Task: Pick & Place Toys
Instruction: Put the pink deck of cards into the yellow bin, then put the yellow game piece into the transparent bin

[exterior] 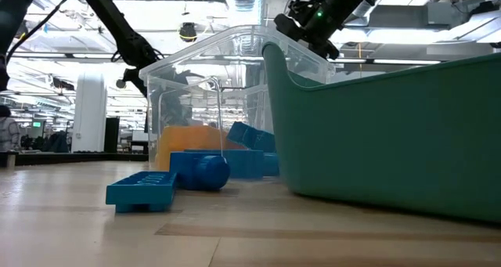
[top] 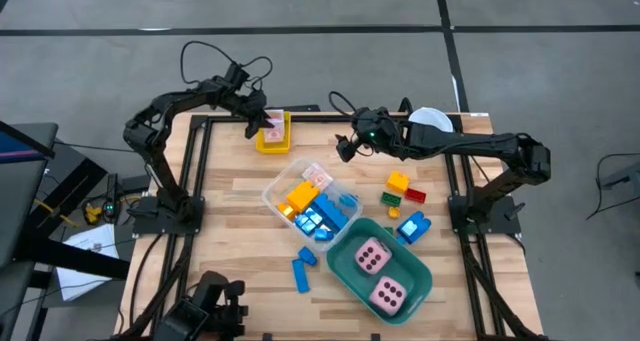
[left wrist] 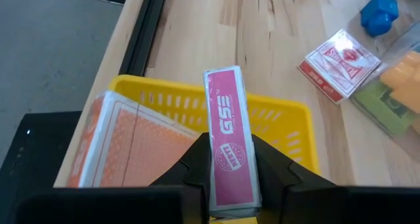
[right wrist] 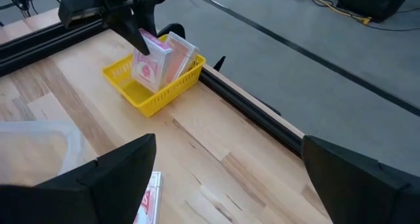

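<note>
One pink card pack (left wrist: 228,138) is gripped by the left hand (left wrist: 230,184) over the yellow basket (left wrist: 289,122). Right hand (right wrist: 230,178) waits open. Many bricks (top: 404,191) still lie on the counter (top: 230,196).

Light falls evenly from overhead onto my table (top: 250,196), bright with soft, faint shadows. In my low view the ceiling lamps (exterior: 94,16) behind glare white, and the teal tub (exterior: 391,134) close by looks soft. My left fingers (left wrist: 275,178) blur near their camera.
</note>
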